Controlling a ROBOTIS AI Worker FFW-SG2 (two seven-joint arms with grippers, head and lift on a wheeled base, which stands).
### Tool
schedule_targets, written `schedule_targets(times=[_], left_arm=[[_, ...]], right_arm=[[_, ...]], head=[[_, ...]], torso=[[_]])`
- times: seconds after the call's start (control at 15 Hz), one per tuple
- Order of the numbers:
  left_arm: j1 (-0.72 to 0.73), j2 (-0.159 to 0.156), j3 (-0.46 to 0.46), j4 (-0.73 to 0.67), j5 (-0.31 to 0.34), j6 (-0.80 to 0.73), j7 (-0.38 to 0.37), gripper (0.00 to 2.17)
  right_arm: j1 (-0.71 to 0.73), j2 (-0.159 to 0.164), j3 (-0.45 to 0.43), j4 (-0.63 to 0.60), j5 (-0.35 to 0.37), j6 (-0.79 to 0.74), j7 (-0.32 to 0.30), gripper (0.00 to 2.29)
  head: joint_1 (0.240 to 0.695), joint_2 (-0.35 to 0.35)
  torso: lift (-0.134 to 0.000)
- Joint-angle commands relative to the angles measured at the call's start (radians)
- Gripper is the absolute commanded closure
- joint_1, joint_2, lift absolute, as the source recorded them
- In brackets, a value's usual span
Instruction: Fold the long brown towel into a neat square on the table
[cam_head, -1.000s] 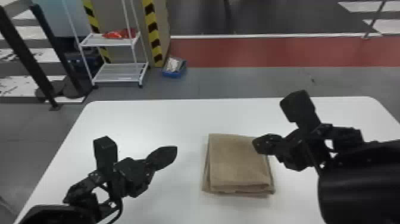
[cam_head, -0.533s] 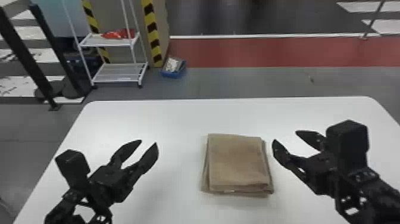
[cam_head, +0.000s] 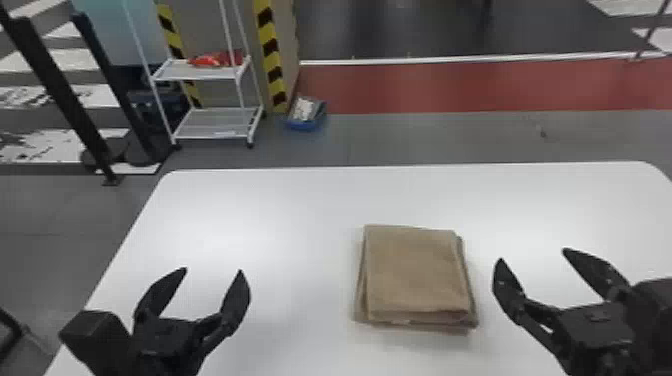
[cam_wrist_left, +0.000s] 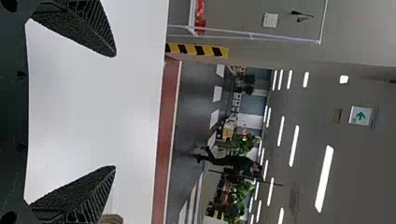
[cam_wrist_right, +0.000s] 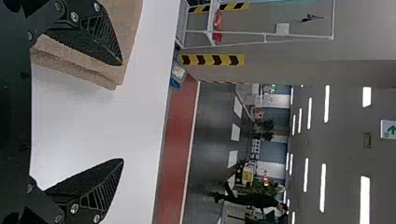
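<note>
In the head view, you have the brown towel (cam_head: 417, 270) lying flat on the white counter (cam_head: 280, 215), between the two claws and a little toward your right-hand side. It is folded into a layered, nearly square pad. The upper layer is largely smooth; lower layers project along its left, right and near edges, so the stack is not perfectly flush. A small pale mark is noted on the near edge.

Your left claw (cam_head: 212, 272) is open and empty, its fingers spread over the counter, well apart from the towel on its left side. Your right claw (cam_head: 533, 256) is likewise open and empty, on the towel's right side; its inner finger is near the towel, with a visible gap between them. Beyond the counter you can see a white rack (cam_head: 212, 122) with a red item (cam_head: 215, 59) on its upper shelf, and a blue container (cam_head: 306, 125) on the floor beside a post with yellow and black striping (cam_head: 270, 50).

In the left wrist view, you find that claw (cam_wrist_left: 115, 111) with its two ribbed fingers wide apart and nothing between them. A small tan portion of the towel shows past one finger.

In the right wrist view, that claw (cam_wrist_right: 122, 112) also stands open with nothing gripped. One finger overlaps your sight of the towel, whose stacked, rounded fold edges are visible alongside it.
</note>
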Motion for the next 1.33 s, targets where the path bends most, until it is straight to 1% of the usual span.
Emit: schedule_targets(times=[0.0, 0.07, 0.13, 0.2, 0.27, 0.33, 0.53, 0.67, 1.27], left_arm=[[0.026, -0.01, -0.005, 0.02, 0.001, -0.11, 0.027, 0.0], [0.032, -0.01, -0.004, 0.017, -0.002, -0.113, 0.038, 0.0], [0.042, -0.01, -0.002, 0.014, -0.004, -0.135, 0.049, 0.0], [0.057, -0.01, -0.007, 0.017, -0.013, -0.202, 0.073, 0.0], [0.068, -0.01, -0.01, 0.022, -0.019, -0.239, 0.09, 0.0], [0.074, -0.01, -0.01, 0.018, -0.021, -0.239, 0.087, 0.0], [0.077, -0.01, -0.002, -0.001, -0.027, -0.218, 0.073, 0.0], [0.084, -0.01, -0.001, -0.006, -0.045, -0.205, 0.066, 0.0], [0.114, -0.01, 0.013, -0.021, -0.041, -0.199, 0.059, 0.0]], right_arm=[[0.008, 0.0, -0.001, 0.063, -0.03, -0.114, 0.0, 0.17], [0.011, -0.003, 0.007, 0.077, -0.033, -0.163, 0.0, 0.17], [0.023, -0.009, 0.01, 0.092, -0.033, -0.249, 0.001, 0.17], [0.034, -0.017, 0.011, 0.102, -0.033, -0.285, 0.0, 0.17], [0.046, -0.018, 0.007, 0.112, -0.049, -0.328, 0.0, 0.17], [0.054, -0.018, -0.003, 0.123, -0.07, -0.362, 0.0, 0.17], [0.06, -0.014, 0.0, 0.128, -0.072, -0.362, -0.002, 0.17], [0.058, -0.011, 0.005, 0.129, -0.072, -0.362, -0.003, 0.17], [0.06, -0.008, 0.02, 0.128, -0.058, -0.335, -0.003, 0.17]], head=[[0.695, 0.114], [0.695, 0.121], [0.695, 0.128], [0.695, 0.145], [0.695, 0.155], [0.695, 0.165], [0.695, 0.167], [0.695, 0.163], [0.695, 0.182]], torso=[[-0.124], [-0.124], [-0.124], [-0.124], [-0.124], [-0.124], [-0.124], [-0.124], [-0.124]])
